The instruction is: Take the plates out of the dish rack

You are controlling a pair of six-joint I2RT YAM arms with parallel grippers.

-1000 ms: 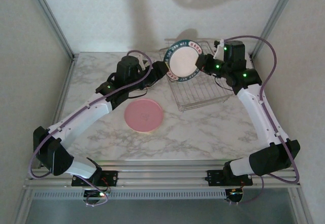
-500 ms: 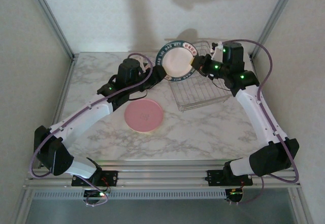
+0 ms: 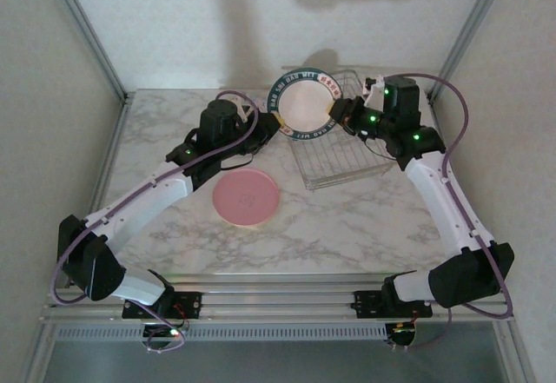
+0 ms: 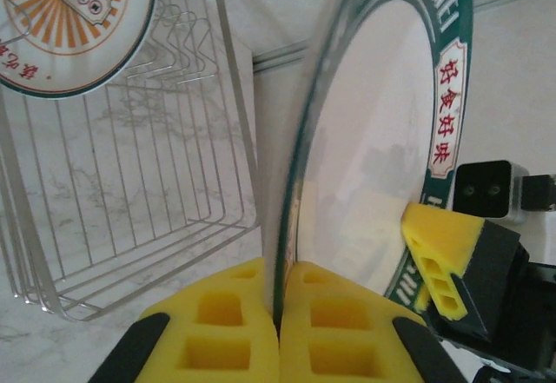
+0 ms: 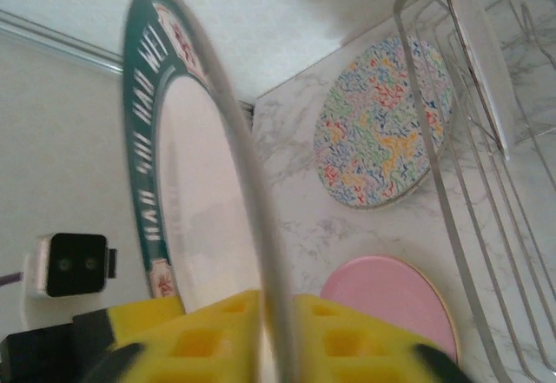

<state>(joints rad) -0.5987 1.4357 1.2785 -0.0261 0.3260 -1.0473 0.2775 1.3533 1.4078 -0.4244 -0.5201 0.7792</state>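
A white plate with a dark green lettered rim is held upright above the left end of the dish rack. My left gripper is shut on its left rim, and the edge sits tight between the yellow pads. My right gripper is opening at the opposite rim, its pads letting go of the edge. The plate's face shows in the left wrist view, its edge in the right wrist view. A second white plate with an orange centre motif stands in the wire rack.
A pink plate lies flat on the marble table in front of the left arm. A multicolour-speckled plate lies on the table beyond the pink plate. Frame posts and walls close in the back corners.
The green-rimmed plate has shifted a little left, with both grippers still at its rim. The right gripper followed it leftward.
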